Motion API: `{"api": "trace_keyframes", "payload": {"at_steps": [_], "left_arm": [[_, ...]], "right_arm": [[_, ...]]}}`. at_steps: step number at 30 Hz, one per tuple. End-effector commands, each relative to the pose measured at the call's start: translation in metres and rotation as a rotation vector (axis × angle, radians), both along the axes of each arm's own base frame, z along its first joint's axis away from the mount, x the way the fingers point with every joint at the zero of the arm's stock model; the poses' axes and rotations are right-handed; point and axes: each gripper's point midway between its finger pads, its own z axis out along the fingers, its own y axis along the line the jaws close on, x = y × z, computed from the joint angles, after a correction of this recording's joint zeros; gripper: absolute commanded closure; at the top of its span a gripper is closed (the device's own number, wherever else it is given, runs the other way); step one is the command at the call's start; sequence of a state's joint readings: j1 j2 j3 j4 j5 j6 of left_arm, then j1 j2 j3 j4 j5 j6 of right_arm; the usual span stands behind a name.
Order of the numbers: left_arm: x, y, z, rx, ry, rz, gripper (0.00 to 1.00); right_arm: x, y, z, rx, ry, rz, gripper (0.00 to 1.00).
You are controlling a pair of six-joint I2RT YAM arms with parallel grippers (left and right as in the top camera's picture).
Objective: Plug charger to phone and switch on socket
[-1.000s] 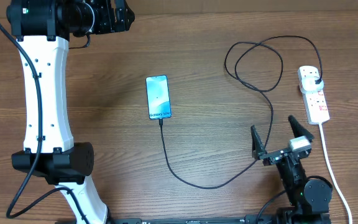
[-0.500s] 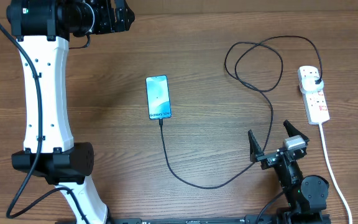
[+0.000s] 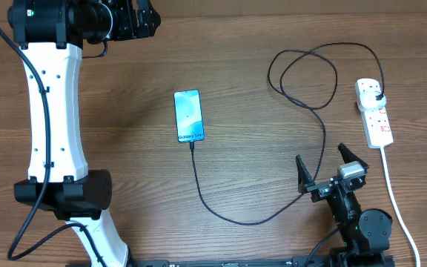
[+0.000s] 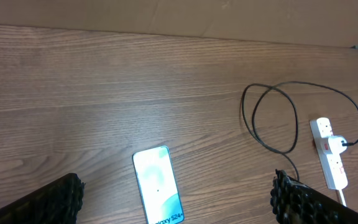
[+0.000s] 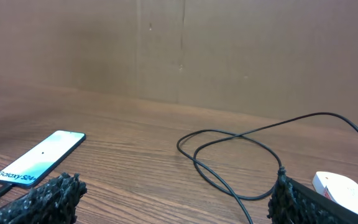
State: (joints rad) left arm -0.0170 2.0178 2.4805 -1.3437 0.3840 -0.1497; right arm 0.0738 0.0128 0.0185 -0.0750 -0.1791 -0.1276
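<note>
The phone (image 3: 189, 116) lies flat mid-table with a lit teal screen; it also shows in the left wrist view (image 4: 158, 190) and the right wrist view (image 5: 39, 158). The black charger cable (image 3: 252, 220) meets the phone's near end, sweeps right and loops up to a white plug (image 3: 377, 96) seated in the white socket strip (image 3: 379, 124). My right gripper (image 3: 321, 157) is open and empty, front right, beside the cable and just short of the socket. My left gripper (image 3: 142, 19) is open and empty, raised at the far left.
The socket's thick white cord (image 3: 397, 208) runs down the right edge towards the front. The cable's loop (image 5: 241, 162) lies on the wood beyond my right fingers. The left arm's white body (image 3: 50, 111) stands over the table's left side.
My right gripper drew back slightly towards the front left a second ago and has been still since. The phone, cable, socket and left arm have not moved.
</note>
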Motion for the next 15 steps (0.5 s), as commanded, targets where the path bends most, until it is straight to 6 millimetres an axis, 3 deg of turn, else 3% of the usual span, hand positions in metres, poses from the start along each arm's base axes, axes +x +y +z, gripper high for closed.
{"api": "trace_keyframes", "payload": {"at_steps": [1,15], "left_arm": [[0.0021,0.0020,-0.0022,0.009,-0.002,-0.003,0.00],[0.0041,0.0023,-0.0078,0.011,0.012,-0.002,0.00]], "right_arm": [[-0.0001,0.0009,-0.0016,0.007,-0.003,0.002,0.00],[-0.0001,0.0009,-0.0016,0.007,-0.003,0.002,0.00]]}}
